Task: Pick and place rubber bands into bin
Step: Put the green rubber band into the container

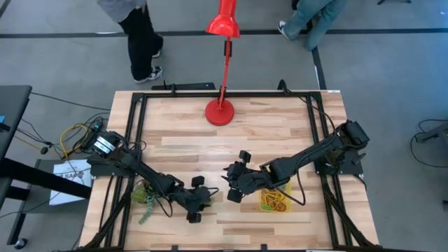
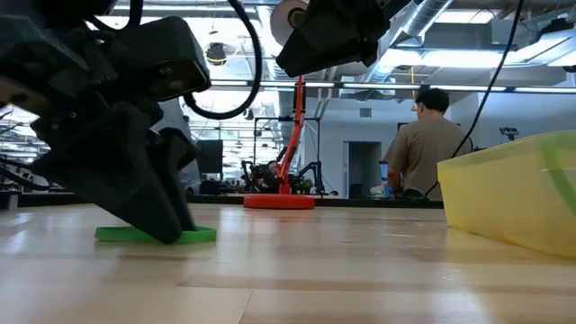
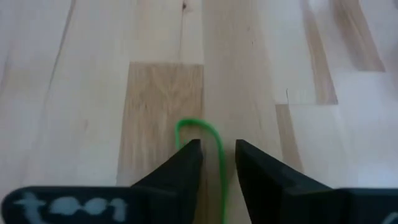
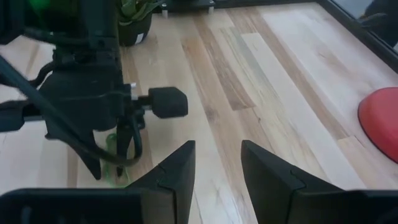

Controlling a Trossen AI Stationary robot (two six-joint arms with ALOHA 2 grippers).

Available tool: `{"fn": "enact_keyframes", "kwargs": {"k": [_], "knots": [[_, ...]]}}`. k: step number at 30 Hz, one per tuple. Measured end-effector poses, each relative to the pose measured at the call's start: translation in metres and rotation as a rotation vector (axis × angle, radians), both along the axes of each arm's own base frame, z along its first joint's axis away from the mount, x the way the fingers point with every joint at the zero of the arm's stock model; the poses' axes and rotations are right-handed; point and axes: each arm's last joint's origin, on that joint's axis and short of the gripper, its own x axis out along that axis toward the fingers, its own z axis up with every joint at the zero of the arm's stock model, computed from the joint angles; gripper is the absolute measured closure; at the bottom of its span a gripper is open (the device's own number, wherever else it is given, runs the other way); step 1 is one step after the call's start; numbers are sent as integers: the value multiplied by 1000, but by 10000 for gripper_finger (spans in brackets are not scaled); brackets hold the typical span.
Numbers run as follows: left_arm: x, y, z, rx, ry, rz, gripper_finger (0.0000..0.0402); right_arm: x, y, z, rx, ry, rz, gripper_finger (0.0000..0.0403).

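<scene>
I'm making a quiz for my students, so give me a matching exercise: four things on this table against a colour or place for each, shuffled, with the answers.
Things:
1. band
2. bin
3. lamp base
4. plant

Descriptions:
A. red, at the table's far middle
B. yellow, under the right arm
C. green loop between the left pincer's fingers
D. leafy, beside the left arm

Pairs: 1-C, 2-B, 3-A, 4-D
</scene>
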Motion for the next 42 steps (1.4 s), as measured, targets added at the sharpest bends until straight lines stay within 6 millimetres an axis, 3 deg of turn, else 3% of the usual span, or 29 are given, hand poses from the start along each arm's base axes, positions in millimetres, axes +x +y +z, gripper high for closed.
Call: {"fn": "enact_keyframes", "kwargs": {"k": [7,11,14,16,21,24,26,29,42], "knots": [[-3,-7,-4,96,-42,-14,372,0,0,0,-1,1,-1,278],[-1,-10,9,111,-74,-25,395,0,0,0,-1,1,-1,278],[-3,-8,27,152,-89,4,400,0,0,0,-1,1,0,278],[-2,-6,50,174,-155,38,401,0,0,0,0,2,0,278],[-12,7,90,331,-285,142,401,5,2,-13,-22,28,32,278],[-13,13,112,332,-368,158,401,18,0,-18,-28,-26,33,278],[-10,16,115,321,-385,145,401,18,-3,-28,-41,19,43,278],[-8,18,115,316,-374,106,401,31,-6,-26,19,-49,100,278],[-6,21,112,262,-334,35,401,37,0,-36,40,-17,285,278]]}}
